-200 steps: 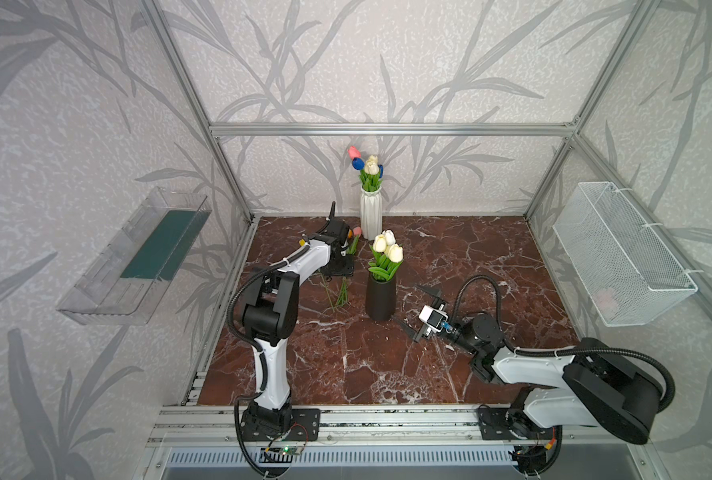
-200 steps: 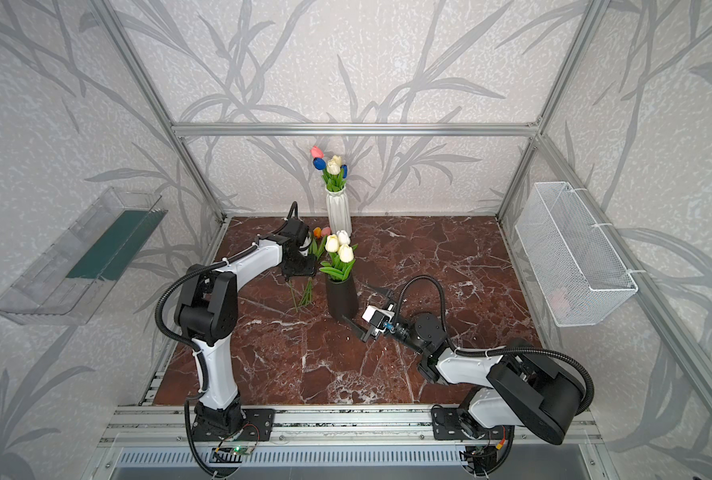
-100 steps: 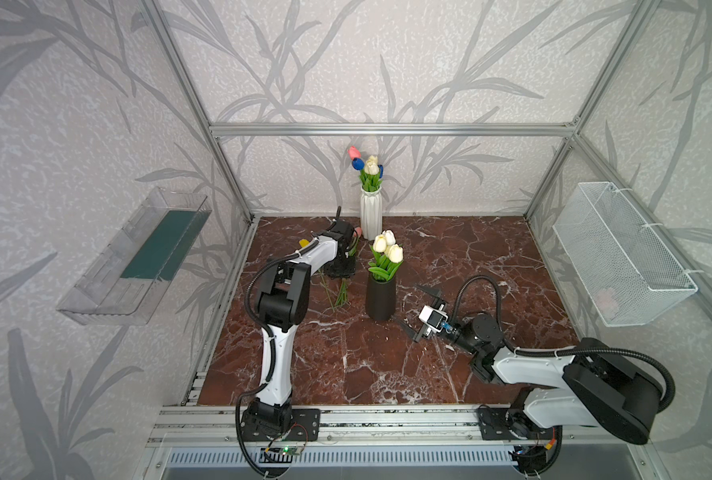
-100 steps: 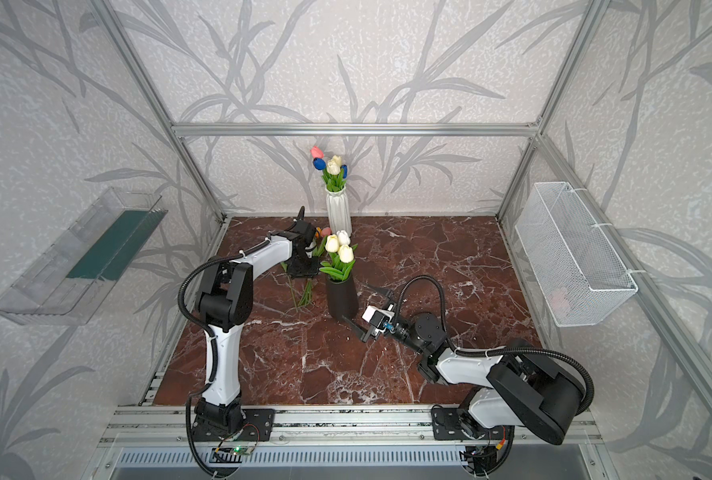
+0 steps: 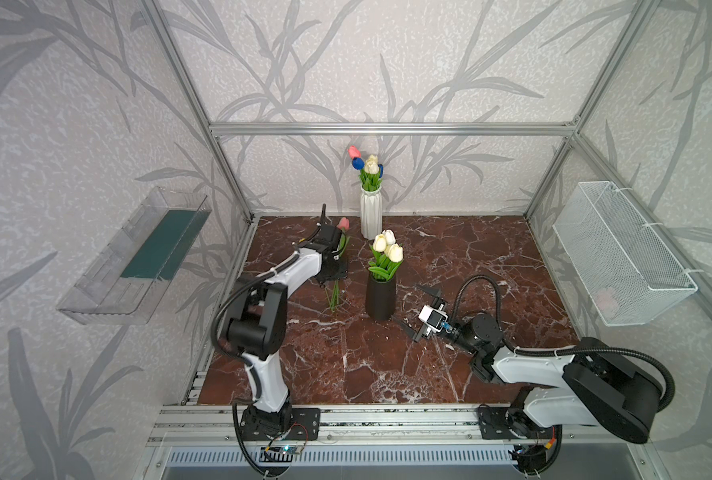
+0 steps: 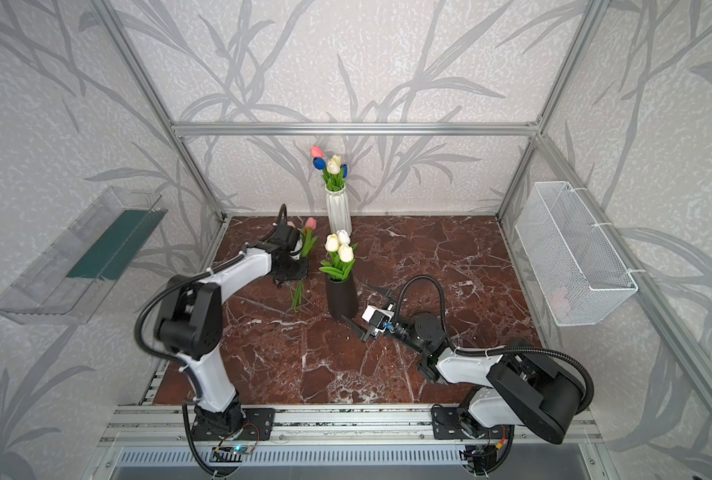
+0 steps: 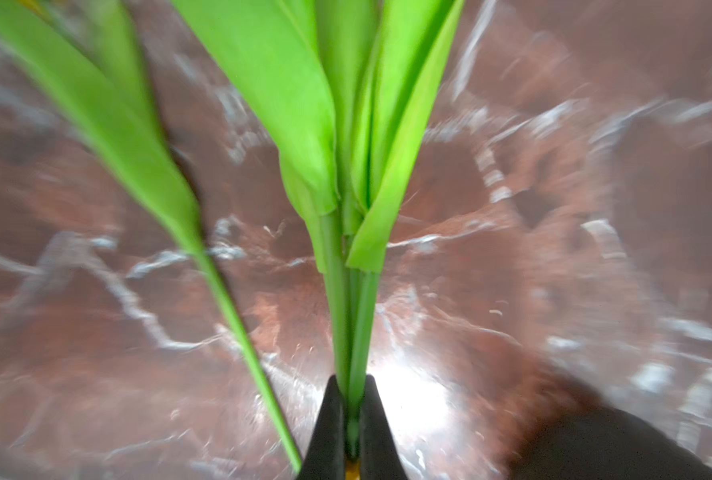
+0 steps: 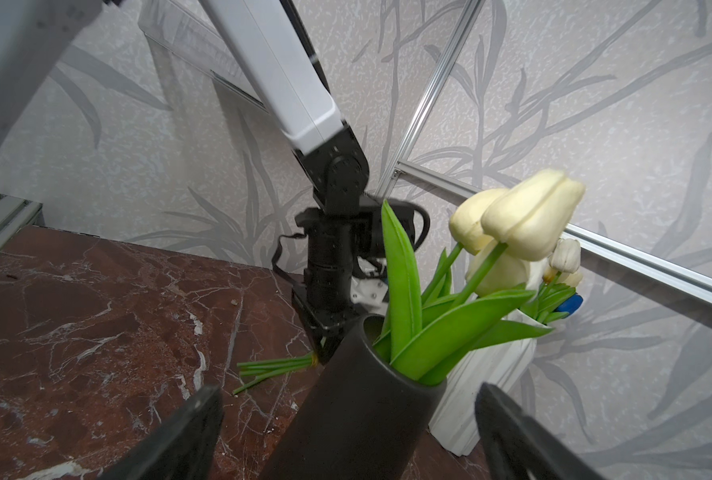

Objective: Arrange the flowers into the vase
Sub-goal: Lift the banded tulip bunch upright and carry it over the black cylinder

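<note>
- Top views, left arm: it rises from its base at the near rail with the elbow raised. The forearm stretches toward the back-left of the worktop (image 5: pixel 462 249) and the wrist is turned down. The left gripper (image 5: pixel 331 272) (image 6: pixel 289 275) is clamped on a bunch of tulips (image 5: pixel 343 223) (image 6: pixel 310 223). A pink head shows beyond the wrist, and the stem ends point toward the near side.
- Top views, right arm: it lies low, with the forearm reaching toward the middle. The right gripper (image 5: pixel 415 309) (image 6: pixel 365 306) has its jaws apart with nothing between them. It faces the black vase (image 5: pixel 381 297) (image 6: pixel 341 297) and stops just short of it.
- Top views, room: the black vase stands mid-worktop between the two grippers. The white vase (image 5: pixel 370 212) (image 6: pixel 338 210) stands at the back wall near the left wrist. The front and right of the worktop are open. The wire basket (image 5: pixel 620 257) and the clear tray (image 5: pixel 134 257) hang on the side walls, well apart from both arms.
- Left wrist view (blurred): the jaws of the left gripper (image 7: pixel 349 419) are together on at least two green stems. One loose stem (image 7: pixel 238 316) runs beside them, outside the grip.
- Right wrist view: the spread fingers (image 8: pixel 188 432) frame the black vase without touching it. Cream tulips (image 8: pixel 528 216) stand in the black vase, and the white vase is just behind it. The stem ends (image 8: pixel 271 368) sit low; whether they rest on the worktop cannot be told.
</note>
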